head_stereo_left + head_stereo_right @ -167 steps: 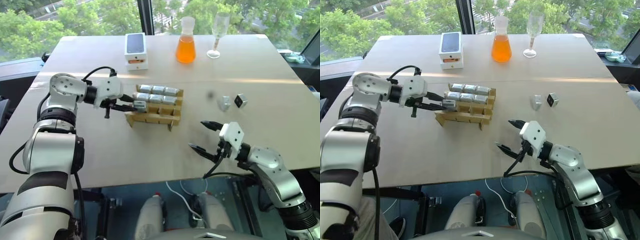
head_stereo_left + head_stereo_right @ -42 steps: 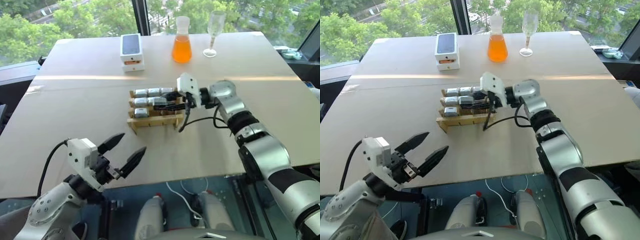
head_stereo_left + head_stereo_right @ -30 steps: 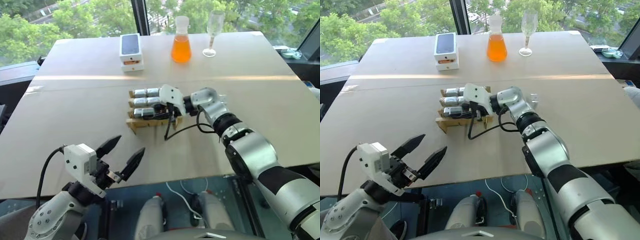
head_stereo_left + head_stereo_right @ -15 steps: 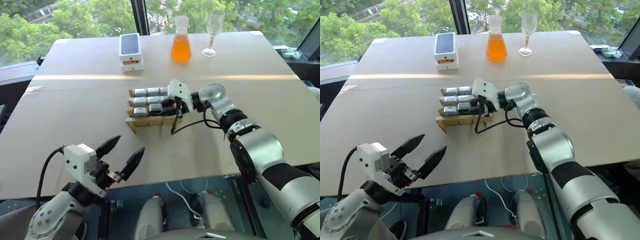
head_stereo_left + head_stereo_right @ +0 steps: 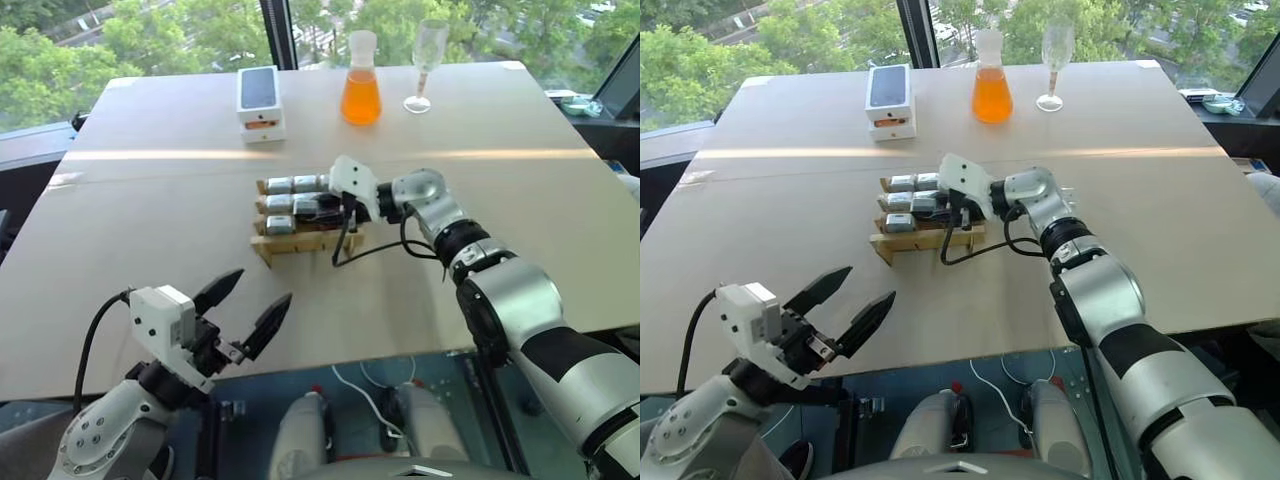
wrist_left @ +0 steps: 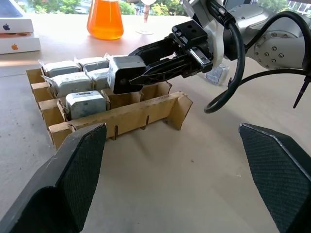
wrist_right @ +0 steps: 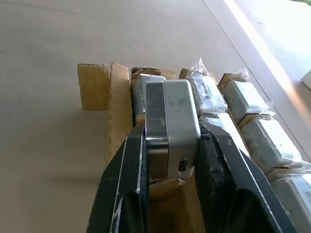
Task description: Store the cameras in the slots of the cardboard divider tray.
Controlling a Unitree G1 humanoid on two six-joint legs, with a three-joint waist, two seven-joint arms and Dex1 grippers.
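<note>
While the right gripper [image 6: 146, 73] clamps a camera [image 6: 124, 74] just over the cardboard divider tray [image 6: 146, 114], other cameras [image 6: 73, 82] sit in slots; left gripper [image 5: 245, 310] fully spread, empty, well clear of tray.

Cardboard divider tray [image 7: 95, 86] far slots hidden behind held camera [image 7: 172, 127].

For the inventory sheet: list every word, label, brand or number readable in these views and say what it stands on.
No word or number reads clearly in any view.
Apple logo, a sign not text: on the side of the white phone box, and again, in orange, on the box below it.
Small print on the wrapped cameras in the cardboard divider tray: too small to read.
Camera in the right gripper: no visible marking.
</note>
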